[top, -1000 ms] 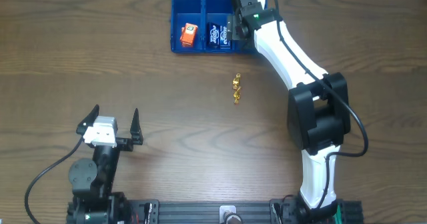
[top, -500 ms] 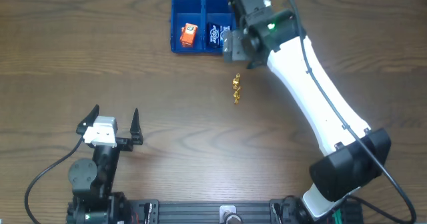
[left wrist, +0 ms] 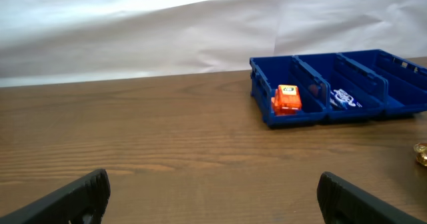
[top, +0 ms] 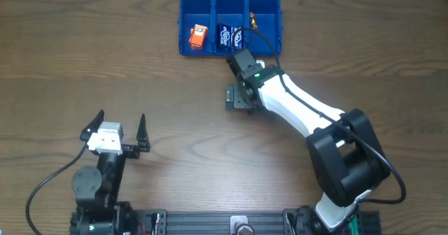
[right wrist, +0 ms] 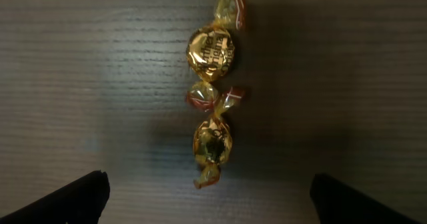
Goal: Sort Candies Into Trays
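1. Tray. The blue tray [top: 267,26] sits at the 12 o'clock edge of the tabletop [top: 84,67] in the top view. It has three compartments side by side.
   - 9 o'clock compartment: one orange candy [top: 199,36].
   - Middle compartment: two blue-wrapped candies [top: 225,35].
   - 3 o'clock compartment: one small gold item [top: 251,17], probably a gold-wrapped candy. It is too small to confirm.

2. Right hand. The right hand [top: 239,96] is at 6 o'clock from the tray and apart from it, pointing down at the tabletop. Its fingers are spread wide and grip nothing. In the right wrist view, the rounder gold candy [right wrist: 211,51] and the slimmer gold candy [right wrist: 212,144] lie on the wood, centred between the two fingers. They lie end to end with their twisted wrapper ends touching. Neither finger touches a candy.

3. Left hand. The left hand [top: 120,116] is at 8 o'clock on the tabletop, well apart from the tray and the loose candies. Its fingers are apart and hold nothing. The left wrist view faces the tray across bare wood.
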